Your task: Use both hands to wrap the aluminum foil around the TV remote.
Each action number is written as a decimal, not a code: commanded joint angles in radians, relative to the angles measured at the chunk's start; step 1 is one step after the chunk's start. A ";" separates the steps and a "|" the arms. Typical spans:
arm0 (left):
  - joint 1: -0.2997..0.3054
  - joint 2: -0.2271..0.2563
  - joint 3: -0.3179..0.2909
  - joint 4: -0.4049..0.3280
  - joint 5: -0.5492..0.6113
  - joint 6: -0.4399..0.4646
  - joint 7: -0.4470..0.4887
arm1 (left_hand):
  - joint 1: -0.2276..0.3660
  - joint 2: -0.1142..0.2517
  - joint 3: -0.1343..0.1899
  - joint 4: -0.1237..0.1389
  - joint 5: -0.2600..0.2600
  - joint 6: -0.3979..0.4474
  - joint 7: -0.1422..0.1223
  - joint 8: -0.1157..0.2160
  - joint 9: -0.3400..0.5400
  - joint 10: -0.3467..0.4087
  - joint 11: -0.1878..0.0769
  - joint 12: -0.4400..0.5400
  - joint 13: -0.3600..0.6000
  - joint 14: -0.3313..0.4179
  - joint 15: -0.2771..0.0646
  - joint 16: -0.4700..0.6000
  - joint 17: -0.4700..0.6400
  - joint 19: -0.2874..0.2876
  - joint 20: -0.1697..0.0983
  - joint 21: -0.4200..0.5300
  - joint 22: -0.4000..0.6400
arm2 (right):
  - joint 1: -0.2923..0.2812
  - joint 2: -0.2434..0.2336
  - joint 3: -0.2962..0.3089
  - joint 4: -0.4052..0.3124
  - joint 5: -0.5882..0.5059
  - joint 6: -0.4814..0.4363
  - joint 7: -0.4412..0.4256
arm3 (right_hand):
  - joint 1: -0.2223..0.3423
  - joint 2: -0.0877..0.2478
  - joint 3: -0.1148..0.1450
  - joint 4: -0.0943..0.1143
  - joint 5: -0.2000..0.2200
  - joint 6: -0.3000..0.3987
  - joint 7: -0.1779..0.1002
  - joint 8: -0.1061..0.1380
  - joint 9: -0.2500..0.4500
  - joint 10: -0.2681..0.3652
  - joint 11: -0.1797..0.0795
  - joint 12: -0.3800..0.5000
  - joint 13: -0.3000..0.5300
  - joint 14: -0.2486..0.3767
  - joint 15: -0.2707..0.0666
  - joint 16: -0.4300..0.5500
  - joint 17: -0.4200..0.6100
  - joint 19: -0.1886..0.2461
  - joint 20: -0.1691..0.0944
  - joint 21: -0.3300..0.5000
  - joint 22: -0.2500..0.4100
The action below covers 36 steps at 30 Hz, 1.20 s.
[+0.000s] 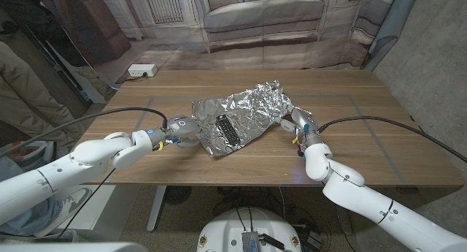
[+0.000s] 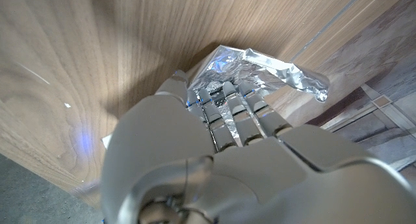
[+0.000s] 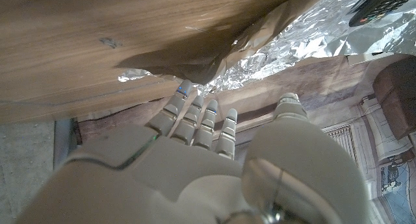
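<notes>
— While we look down from the head camera, where do we find the foil?
— We see the aluminum foil (image 1: pixel 244 119) crumpled at the middle of the wooden table (image 1: pixel 365 146), its far flap raised and folded toward two o'clock. The TV remote (image 1: pixel 227 131) lies on the sheet's near part, black, keys up, uncovered at its near end.

— And our left hand (image 1: pixel 180 129)?
— It sits at nine o'clock from the remote, against the foil's left edge. In the left wrist view its fingers (image 2: pixel 229 110) reach onto the shiny sheet (image 2: pixel 266 71) and press into it; we cannot tell whether they actually pinch the edge.

— Our right hand (image 1: pixel 298 121)?
— At three o'clock from the remote, just beside the raised flap. In the right wrist view its fingers (image 3: pixel 195 117) are straight and slightly apart, tips close under the foil's (image 3: pixel 286 45) ragged edge, with the thumb (image 3: pixel 289 110) apart from them. We see nothing held there; the hand looks released.

— Anything else around us?
— A white power strip (image 1: pixel 141 71) lies on the table at eleven o'clock, and a person's leg (image 1: pixel 25 91) shows at the left edge.
</notes>
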 commanded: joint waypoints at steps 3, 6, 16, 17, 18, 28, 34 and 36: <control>-0.031 -0.081 0.041 0.081 -0.033 -0.022 0.110 | 0.023 0.007 0.039 -0.003 0.002 0.117 -0.002 0.043 -0.008 0.151 -0.005 0.027 0.009 0.167 -0.166 0.021 0.003 0.128 -0.047 0.059 0.003 | -0.026 -0.011 0.022 -0.012 0.024 0.017 -0.006 | -0.009 0.004 -0.001 -0.001 -0.001 0.004 0.005 -0.001 0.000 0.014 -0.003 0.010 0.001 0.008 0.000 0.004 0.004 0.010 0.001 -0.005 0.005; -0.041 -0.093 0.047 0.093 -0.050 -0.029 0.117 | 0.027 0.003 0.060 -0.005 0.001 0.217 0.006 0.092 -0.004 0.284 -0.009 0.054 0.021 0.303 -0.174 0.037 0.006 0.239 -0.084 0.111 0.001 | -0.036 -0.017 0.029 -0.018 0.028 0.019 -0.010 | -0.012 0.004 -0.002 0.000 -0.001 0.005 0.004 -0.001 0.000 0.014 -0.006 0.010 0.001 0.008 0.001 0.004 0.004 0.012 0.001 -0.006 0.005; -0.062 -0.065 0.009 0.001 -0.147 0.001 -0.022 | 0.036 0.001 0.085 -0.012 0.000 0.230 0.028 0.111 -0.005 0.385 -0.010 0.069 0.051 0.434 -0.178 0.043 0.013 0.334 -0.086 0.157 -0.005 | -0.069 -0.023 0.056 -0.027 0.047 0.039 -0.036 | -0.021 0.005 -0.005 0.005 -0.001 0.007 0.003 -0.001 0.000 0.019 -0.010 0.012 0.001 0.010 0.002 0.005 0.005 0.014 0.001 -0.008 0.006; -0.063 -0.061 0.002 -0.013 -0.157 0.006 -0.038 | 0.037 0.002 0.086 -0.012 0.000 0.228 0.027 0.112 -0.004 0.387 -0.010 0.070 0.053 0.436 -0.178 0.043 0.014 0.333 -0.084 0.157 -0.006 | -0.071 -0.022 0.058 -0.026 0.049 0.042 -0.038 | -0.023 0.005 -0.005 0.006 -0.001 0.008 0.003 0.000 0.000 0.019 -0.012 0.012 0.002 0.011 0.002 0.006 0.005 0.014 0.001 -0.009 0.006; -0.064 -0.056 -0.006 -0.030 -0.167 0.015 -0.058 | 0.036 0.003 0.087 -0.011 0.000 0.226 0.028 0.112 -0.002 0.389 -0.010 0.071 0.055 0.438 -0.177 0.043 0.015 0.327 -0.079 0.154 -0.006 | -0.074 -0.023 0.060 -0.026 0.051 0.045 -0.039 | -0.024 0.006 -0.005 0.006 -0.002 0.009 0.004 0.000 0.000 0.019 -0.011 0.012 0.002 0.011 0.002 0.006 0.005 0.014 0.001 -0.009 0.006; -0.141 -0.040 -0.037 -0.116 -0.276 0.024 -0.295 | 0.029 0.018 0.104 0.001 -0.005 0.229 0.064 0.146 0.032 0.389 -0.004 0.092 0.121 0.428 -0.170 0.024 0.029 0.280 -0.048 0.140 -0.005 | -0.084 -0.024 0.069 -0.017 0.062 0.077 -0.048 | -0.044 0.009 -0.010 0.015 -0.002 0.016 0.004 0.002 0.000 0.029 -0.008 0.016 0.002 0.018 0.003 0.008 0.007 0.042 -0.014 -0.005 0.006; -0.218 -0.066 -0.012 -0.106 -0.341 0.004 -0.442 | 0.027 0.019 0.110 0.003 -0.007 0.227 0.064 0.153 0.041 0.389 -0.005 0.097 0.138 0.432 -0.170 0.023 0.033 0.267 -0.046 0.136 -0.005 | -0.093 -0.020 0.074 -0.012 0.075 0.084 -0.050 | -0.054 0.011 -0.012 0.018 -0.002 0.020 0.005 0.002 -0.001 0.034 -0.009 0.017 0.003 0.026 0.001 0.009 0.007 0.085 -0.011 0.005 0.007; -0.246 -0.079 -0.001 -0.099 -0.360 -0.002 -0.485 | 0.026 0.018 0.111 0.004 -0.007 0.226 0.065 0.156 0.044 0.389 -0.005 0.099 0.143 0.433 -0.168 0.022 0.034 0.264 -0.044 0.135 -0.005 | -0.097 -0.018 0.077 -0.011 0.080 0.089 -0.054 | -0.057 0.012 -0.011 0.017 -0.002 0.021 0.005 0.002 -0.001 0.041 -0.011 0.020 0.003 0.038 -0.008 0.011 0.006 0.123 -0.001 0.014 0.007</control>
